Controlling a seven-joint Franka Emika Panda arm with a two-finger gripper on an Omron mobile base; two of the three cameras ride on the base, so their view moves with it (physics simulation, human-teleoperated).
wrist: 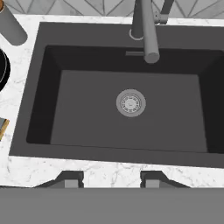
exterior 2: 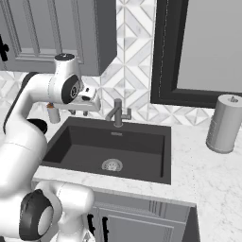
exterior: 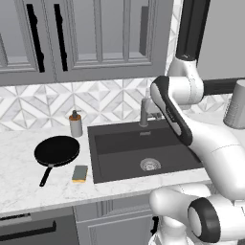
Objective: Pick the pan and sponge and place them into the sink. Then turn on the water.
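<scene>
The black pan [exterior: 57,150] lies on the counter left of the sink [exterior: 119,143], its handle pointing toward the front edge. Just right of the handle lies the yellow-and-green sponge [exterior: 80,173]. The dark grey sink is empty, with a round silver drain [wrist: 131,103]. No water falls from the faucet [wrist: 148,30]. My gripper [wrist: 109,179] hovers over the sink's front rim, looking down into the basin. Its fingers stand apart with nothing between them. In the hand view, slivers of the pan [wrist: 2,70] and the sponge [wrist: 2,129] show at the left edge.
A grey soap dispenser [exterior: 75,124] stands behind the pan by the backsplash. A grey paper-towel roll [exterior 2: 224,124] stands on the counter right of the sink. Wall cabinets hang above the counter on the left, and a dark-framed window sits at the right.
</scene>
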